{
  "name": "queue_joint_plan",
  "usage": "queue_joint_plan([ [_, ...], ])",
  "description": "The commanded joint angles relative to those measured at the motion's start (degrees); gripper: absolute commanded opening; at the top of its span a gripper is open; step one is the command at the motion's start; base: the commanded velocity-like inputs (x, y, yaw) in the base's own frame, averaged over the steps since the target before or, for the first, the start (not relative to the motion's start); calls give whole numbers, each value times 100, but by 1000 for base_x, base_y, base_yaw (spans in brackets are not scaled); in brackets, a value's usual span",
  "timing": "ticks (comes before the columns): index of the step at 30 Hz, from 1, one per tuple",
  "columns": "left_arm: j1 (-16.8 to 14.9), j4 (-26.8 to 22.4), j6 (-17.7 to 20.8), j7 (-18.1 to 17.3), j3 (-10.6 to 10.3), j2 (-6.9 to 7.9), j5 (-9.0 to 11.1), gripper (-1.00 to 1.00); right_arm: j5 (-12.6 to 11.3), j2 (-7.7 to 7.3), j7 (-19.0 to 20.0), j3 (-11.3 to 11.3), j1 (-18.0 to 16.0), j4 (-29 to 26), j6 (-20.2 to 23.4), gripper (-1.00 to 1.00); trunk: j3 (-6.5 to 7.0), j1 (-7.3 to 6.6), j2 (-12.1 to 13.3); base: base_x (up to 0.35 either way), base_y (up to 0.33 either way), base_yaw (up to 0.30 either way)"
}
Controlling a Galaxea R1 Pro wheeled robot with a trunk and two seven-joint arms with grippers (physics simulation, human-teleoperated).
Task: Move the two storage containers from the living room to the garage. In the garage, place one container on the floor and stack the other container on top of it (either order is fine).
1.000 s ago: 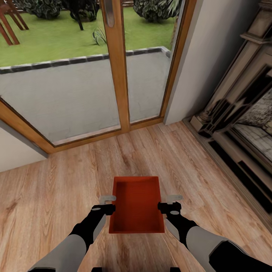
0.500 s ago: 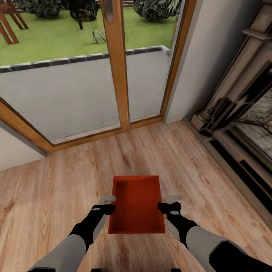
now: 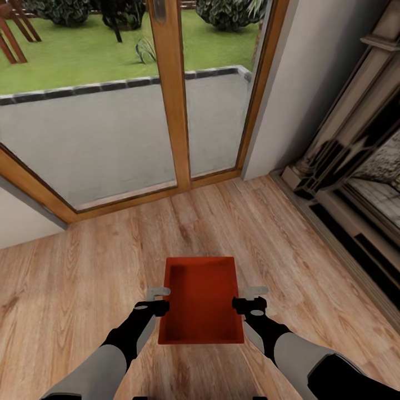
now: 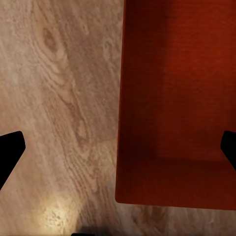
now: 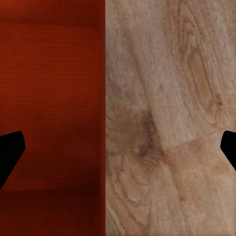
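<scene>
Wood-framed glass doors are standing across the far side of the scene, their central post rising between two panes. Beyond the glass, a grey paved patio is stretching out to a dark stone edging, with a green lawn and shrubs lying farther off. A white wall is running along to the right of the doors. At far right, an ornate dark fireplace surround is standing against it.
</scene>
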Motion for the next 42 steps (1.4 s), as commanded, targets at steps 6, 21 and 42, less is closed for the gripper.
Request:
queue_joint_plan([
  [6, 0, -11, 32, 14, 8, 4, 0, 100, -59, 1, -18, 48, -7, 4, -24, 100, -111, 132, -244, 0, 0, 0],
  [21, 0, -3, 34, 26, 8, 6, 14, 100, -67, 17, 155, 27, -3, 258, -15, 100, -381, 462, -845, 0, 0, 0],
  [42, 0, 3, 34, 31, 8, 4, 17, 100, -67, 9, 176, 20, -7, 303, -26, 100, -758, 923, -1688, 0, 0, 0],
])
